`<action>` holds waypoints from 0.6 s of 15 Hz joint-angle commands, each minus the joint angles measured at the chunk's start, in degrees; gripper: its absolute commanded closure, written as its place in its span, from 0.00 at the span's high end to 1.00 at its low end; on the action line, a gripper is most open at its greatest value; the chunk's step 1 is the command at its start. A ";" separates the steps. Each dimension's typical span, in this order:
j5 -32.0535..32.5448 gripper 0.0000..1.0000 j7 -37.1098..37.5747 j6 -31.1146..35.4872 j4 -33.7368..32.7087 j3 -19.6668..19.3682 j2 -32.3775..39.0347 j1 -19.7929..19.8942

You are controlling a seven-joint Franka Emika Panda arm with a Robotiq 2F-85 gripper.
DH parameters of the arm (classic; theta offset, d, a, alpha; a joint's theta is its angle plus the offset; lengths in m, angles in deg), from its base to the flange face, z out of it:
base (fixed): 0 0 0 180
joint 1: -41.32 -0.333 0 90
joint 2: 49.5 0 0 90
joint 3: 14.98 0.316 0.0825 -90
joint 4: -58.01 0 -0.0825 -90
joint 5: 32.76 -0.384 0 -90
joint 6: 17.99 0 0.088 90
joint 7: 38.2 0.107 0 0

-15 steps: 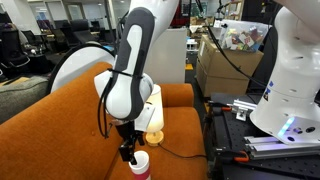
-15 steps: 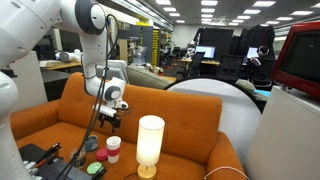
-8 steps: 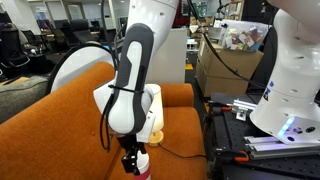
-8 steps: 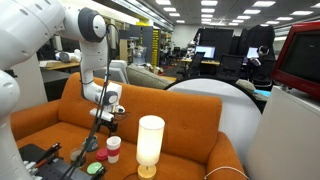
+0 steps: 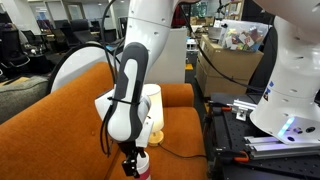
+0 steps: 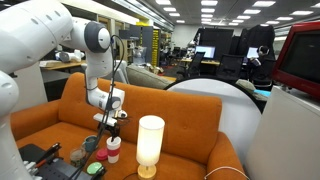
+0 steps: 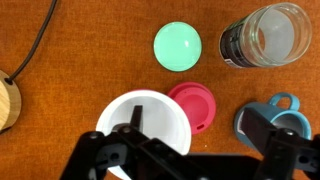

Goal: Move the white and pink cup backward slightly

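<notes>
The white and pink cup (image 7: 150, 128) stands on the orange sofa seat and shows from above as a white round opening in the wrist view. It also shows in both exterior views (image 5: 142, 166) (image 6: 113, 149), next to the tall glowing lamp (image 6: 150, 142). My gripper (image 7: 192, 120) is open right above the cup. One finger hangs over the cup's opening, the other is out to the side near a blue mug (image 7: 272, 112). In the exterior views the gripper (image 5: 130, 160) (image 6: 110, 126) sits low over the cup, partly hiding it.
A pink lid (image 7: 194, 104) lies against the cup. A green lid (image 7: 177, 46) and a glass jar (image 7: 266, 35) lie beyond it. The lamp's wooden base (image 7: 6, 102) and its cable (image 7: 38, 38) are on the other side. The sofa backrest (image 6: 170, 105) rises behind.
The arm has come down, bringing the gripper from above the cup to right over its top. The cup has not moved.
</notes>
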 commanded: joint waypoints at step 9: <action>3.20 0.72 -3.23 -10.74 -11.63 0.34 7.51 1.40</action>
